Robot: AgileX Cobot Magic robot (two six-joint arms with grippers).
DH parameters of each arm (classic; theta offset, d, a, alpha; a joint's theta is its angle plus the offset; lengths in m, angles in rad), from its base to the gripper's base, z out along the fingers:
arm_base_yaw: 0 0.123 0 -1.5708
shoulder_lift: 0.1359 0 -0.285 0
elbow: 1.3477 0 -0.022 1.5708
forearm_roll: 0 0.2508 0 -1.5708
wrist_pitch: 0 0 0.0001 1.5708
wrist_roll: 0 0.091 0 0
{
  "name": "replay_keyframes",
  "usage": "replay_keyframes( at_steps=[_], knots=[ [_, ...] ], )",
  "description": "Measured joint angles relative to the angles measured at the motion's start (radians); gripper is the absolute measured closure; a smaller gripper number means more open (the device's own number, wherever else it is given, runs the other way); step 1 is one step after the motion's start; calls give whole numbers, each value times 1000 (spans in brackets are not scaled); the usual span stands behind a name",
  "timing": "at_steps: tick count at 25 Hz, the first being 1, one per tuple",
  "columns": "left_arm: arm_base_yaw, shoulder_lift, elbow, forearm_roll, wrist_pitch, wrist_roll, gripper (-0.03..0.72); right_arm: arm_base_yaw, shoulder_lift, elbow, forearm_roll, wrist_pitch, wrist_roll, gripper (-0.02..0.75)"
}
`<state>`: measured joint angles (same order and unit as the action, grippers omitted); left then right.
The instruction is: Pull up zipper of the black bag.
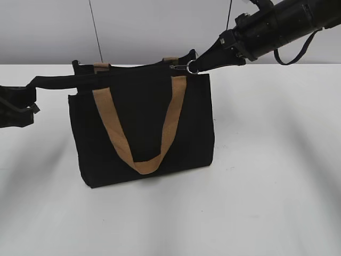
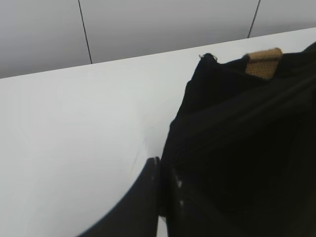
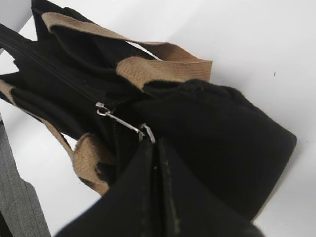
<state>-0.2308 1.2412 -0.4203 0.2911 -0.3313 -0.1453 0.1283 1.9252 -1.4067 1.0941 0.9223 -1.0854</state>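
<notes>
The black bag [image 1: 144, 122] stands upright on the white table, its tan handle hanging down the front. The zipper [image 1: 178, 67] runs along the top edge; its silver pull tab and ring sit near the bag's right top corner. My right gripper [image 1: 195, 68] is shut on the zipper's ring, also in the right wrist view [image 3: 150, 140], where the zip line [image 3: 59, 74] looks closed behind the slider. My left gripper [image 2: 163, 170] is shut on the black fabric at the bag's left end [image 2: 237, 148], stretching it leftward [image 1: 53, 81].
The white table [image 1: 277, 160] spreads around the bag. A pale wall with dark seams [image 1: 96, 32] rises behind. A black cable loop [image 1: 293, 53] hangs from the right arm. A dark grey edge [image 3: 15, 197] shows at the right wrist view's lower left.
</notes>
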Motion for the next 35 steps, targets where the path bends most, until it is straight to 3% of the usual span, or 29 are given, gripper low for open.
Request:
replay_keyframes(
  at_steps=[9, 11, 14, 17, 22, 26, 35],
  knots=[
    [0, 0, 0, -12, 28, -9, 678, 20, -42, 0, -24, 8, 1, 710],
    [0, 0, 0, -48, 73, -11, 652, 26, -63, 0, -49, 6, 2, 616],
    [-12, -2, 0, -125, 144, -13, 545, 44, -93, 0, -108, 11, 42, 456],
    [-48, -8, -25, -171, 244, -15, 421, 57, -114, 0, -191, 11, 108, 398],
    [-78, -9, -168, -291, 576, -15, 365, 63, -168, 0, -355, 30, 226, 383],
    [-80, -11, -273, -316, 804, -15, 361, 63, -230, 9, -418, 54, 295, 379],
    [-81, -182, -300, -318, 974, -15, 360, 63, -484, 307, -451, -43, 355, 379]
  ],
)
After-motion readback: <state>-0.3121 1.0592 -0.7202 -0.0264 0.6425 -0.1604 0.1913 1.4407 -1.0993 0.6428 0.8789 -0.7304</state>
